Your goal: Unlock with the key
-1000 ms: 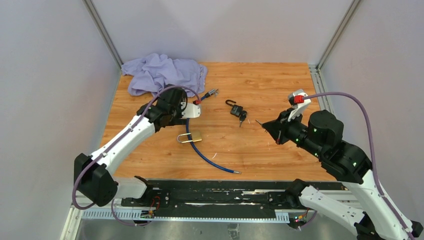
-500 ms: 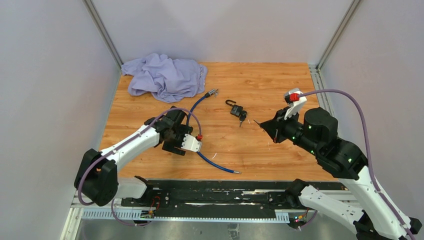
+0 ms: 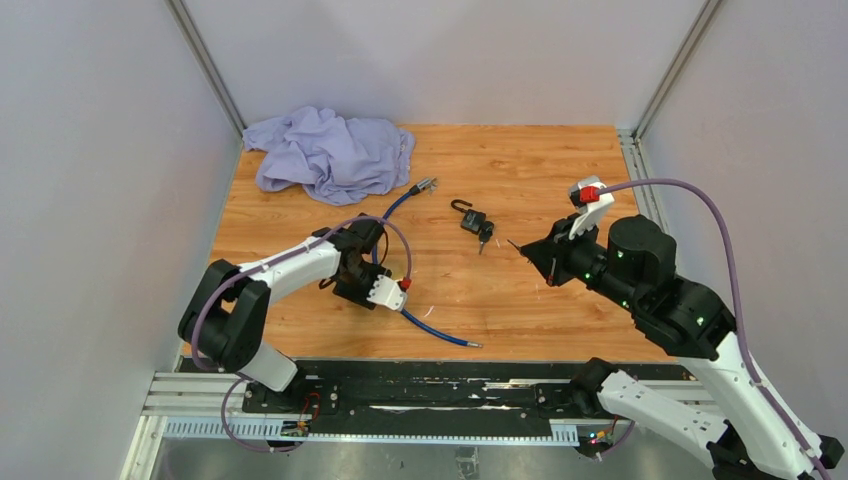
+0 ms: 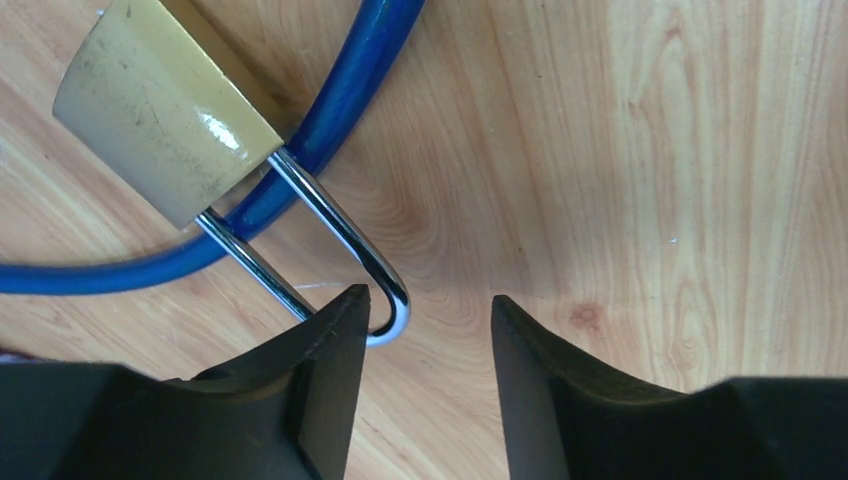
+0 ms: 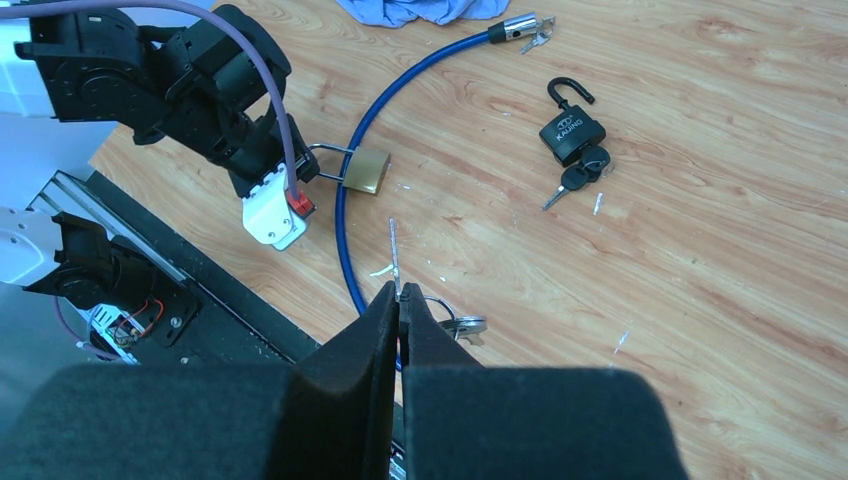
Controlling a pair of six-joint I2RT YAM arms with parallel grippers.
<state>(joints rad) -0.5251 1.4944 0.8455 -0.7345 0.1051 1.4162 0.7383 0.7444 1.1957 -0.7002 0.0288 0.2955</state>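
A brass padlock (image 4: 160, 110) with a steel shackle (image 4: 350, 250) lies on the wooden table, across a blue cable (image 4: 340, 90). It also shows in the right wrist view (image 5: 368, 170). In the top view my left arm hides it. My left gripper (image 4: 428, 300) is open and empty, low over the shackle's bend, which lies at the tip of its left finger (image 4: 330, 340). The left gripper shows in the top view (image 3: 358, 275) too. My right gripper (image 5: 398, 295) is shut on a thin key (image 5: 394, 250), held above the table (image 3: 530, 252). A ring with a second key (image 5: 455, 322) hangs from it.
A black padlock (image 3: 473, 220) with an open shackle and keys in it lies mid-table, also in the right wrist view (image 5: 572, 133). The cable's metal lock head (image 3: 425, 185) lies near a purple cloth (image 3: 330, 150) at the back left. The cable (image 3: 425, 325) runs to the front edge.
My left arm has swung from near the cloth toward the front and come down over the brass padlock. My right gripper shifted slightly left with the key, then stayed still.
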